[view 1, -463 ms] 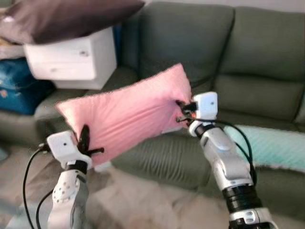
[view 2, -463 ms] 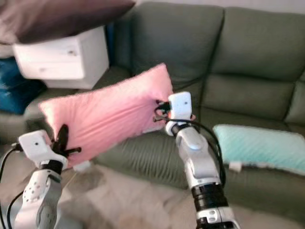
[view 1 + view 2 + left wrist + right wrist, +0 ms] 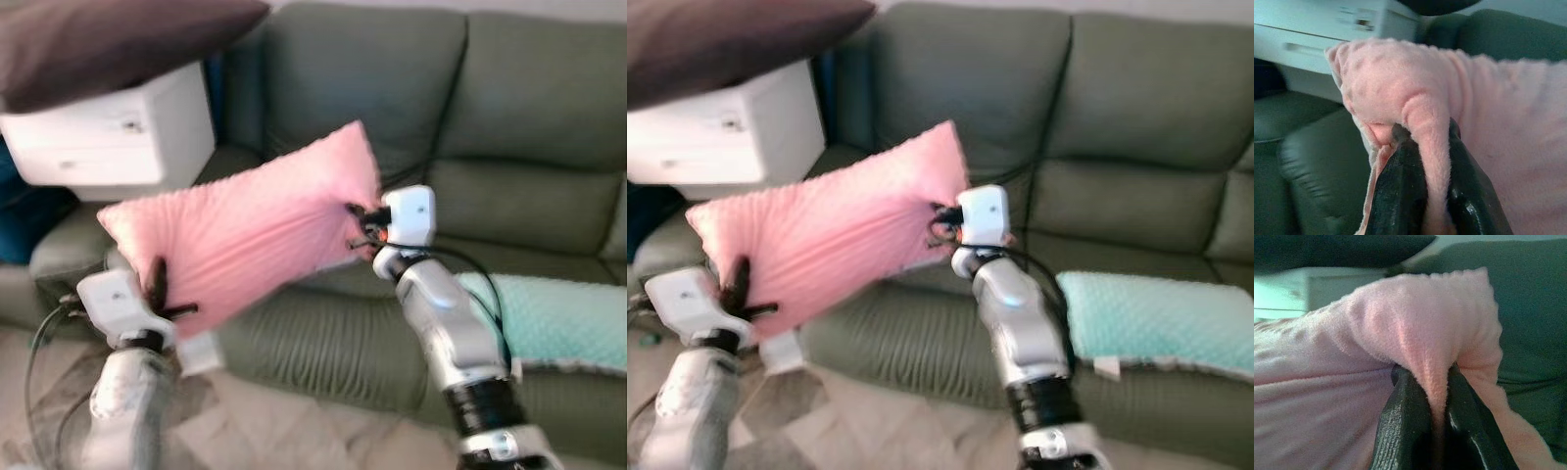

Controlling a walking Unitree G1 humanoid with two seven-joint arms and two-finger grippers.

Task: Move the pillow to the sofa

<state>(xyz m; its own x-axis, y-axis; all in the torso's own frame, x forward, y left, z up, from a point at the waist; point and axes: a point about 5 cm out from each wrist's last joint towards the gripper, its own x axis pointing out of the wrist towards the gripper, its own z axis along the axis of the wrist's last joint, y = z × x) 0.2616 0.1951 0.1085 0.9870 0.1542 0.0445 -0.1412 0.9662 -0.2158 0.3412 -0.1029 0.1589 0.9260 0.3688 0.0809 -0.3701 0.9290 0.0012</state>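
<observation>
Left eye view: fuzzy pink rectangular pillow (image 3: 240,230) hangs above dark green leather sofa (image 3: 411,176), left gripper (image 3: 160,291) and right gripper (image 3: 363,224) each pinching only edge fabric, which could slip free.

Pink rectangular pillow (image 3: 245,235): soft fleece cloth, dimpled nap, matt. Dark green sofa (image 3: 509,147): smooth leather-like upholstery, low sheen, ribbed stitching on the seat front. Left end effector (image 3: 1422,191) and right end effector (image 3: 1435,426): glossy black plastic fingers. Mint green cushion (image 3: 568,318): matt dimpled cloth. White drawer cabinet (image 3: 118,132): smooth, semi-gloss.
</observation>
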